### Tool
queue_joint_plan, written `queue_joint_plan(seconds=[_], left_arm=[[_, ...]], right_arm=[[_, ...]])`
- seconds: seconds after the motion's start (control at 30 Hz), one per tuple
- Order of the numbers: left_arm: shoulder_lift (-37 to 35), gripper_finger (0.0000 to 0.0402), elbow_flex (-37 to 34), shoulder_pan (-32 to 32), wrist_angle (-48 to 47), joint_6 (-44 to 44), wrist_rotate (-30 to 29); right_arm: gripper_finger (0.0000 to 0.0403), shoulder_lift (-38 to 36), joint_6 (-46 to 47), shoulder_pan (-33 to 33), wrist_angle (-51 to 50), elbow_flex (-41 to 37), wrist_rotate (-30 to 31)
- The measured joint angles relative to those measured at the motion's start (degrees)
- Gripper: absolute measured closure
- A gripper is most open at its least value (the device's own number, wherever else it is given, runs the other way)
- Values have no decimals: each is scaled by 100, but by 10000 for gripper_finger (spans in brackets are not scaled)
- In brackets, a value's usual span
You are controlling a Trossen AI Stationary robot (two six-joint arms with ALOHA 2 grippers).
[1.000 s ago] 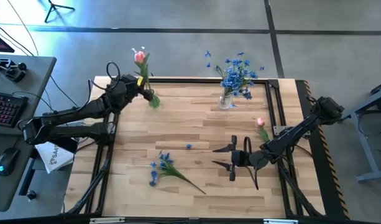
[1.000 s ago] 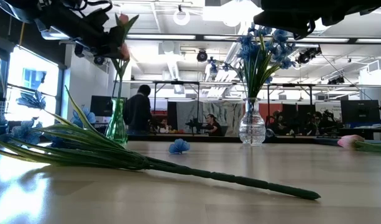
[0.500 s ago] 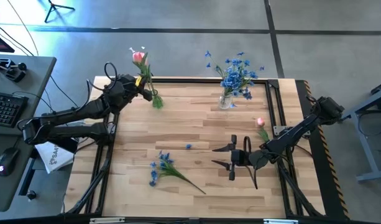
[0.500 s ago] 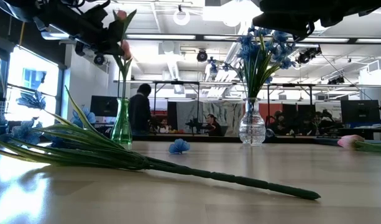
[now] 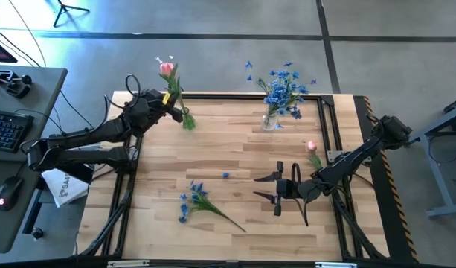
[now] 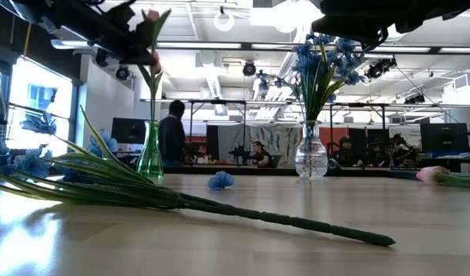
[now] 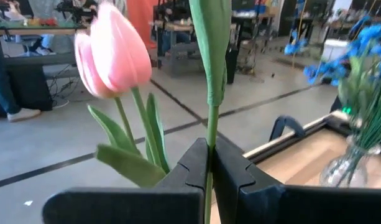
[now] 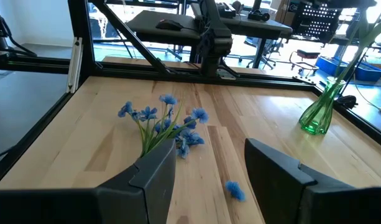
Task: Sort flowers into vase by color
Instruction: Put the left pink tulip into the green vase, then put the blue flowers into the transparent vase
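Note:
My left gripper (image 5: 170, 104) is over the table's far left part, shut on a green tulip stem above the green glass vase (image 5: 187, 121) (image 6: 150, 156). A pink bud (image 5: 167, 68) (image 7: 112, 53) stands over it. My right gripper (image 5: 276, 187) (image 8: 206, 165) hovers open at the right, touching nothing. A blue spray (image 5: 197, 201) (image 6: 142, 195) lies flat on the near middle of the table. A clear vase (image 5: 270, 120) (image 6: 310, 157) holds blue sprays (image 5: 284, 89). A second pink tulip (image 5: 312, 149) (image 6: 432, 174) lies on the right. My left gripper pinches the tulip's green stem (image 7: 211, 127) between its two shut fingers, which lie across the stem and come about level from the table's left. The stem stands nearly upright, and its lower part (image 6: 151, 107) runs down into the green vase's neck.
A loose blue blossom (image 5: 225, 176) (image 6: 221, 180) (image 8: 235, 191) lies mid-table. A black frame (image 5: 328, 119) runs along the table's edges. A desk with keyboard and mouse (image 5: 8, 130) stands left of the table. People show in the room beyond (image 6: 173, 134).
My left gripper has shifted slightly toward the table's right and a little up, still shut on the stem. The green vase has slid a little to the right with the stem in it.

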Motion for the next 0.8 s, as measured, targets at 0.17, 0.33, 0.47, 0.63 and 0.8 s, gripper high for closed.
queue_joint_plan(seconds=[0.17, 0.33, 0.47, 0.63, 0.8], left_arm=[[384, 401, 0, 2, -80, 0, -20], [920, 401, 0, 4, -19, 0, -471], [1173, 397, 0, 49, -84, -62, -527], [1141, 347, 207, 322, -1028, -357, -97], [1114, 290, 961, 463, -2945, -731, 28]], right_arm=[[215, 0, 0, 0, 34, 0, 0], [215, 0, 1, 0, 34, 0, 0], [215, -2, 0, 0, 32, 0, 0], [215, -2, 2, 0, 32, 0, 0], [215, -2, 0, 0, 32, 0, 0]])
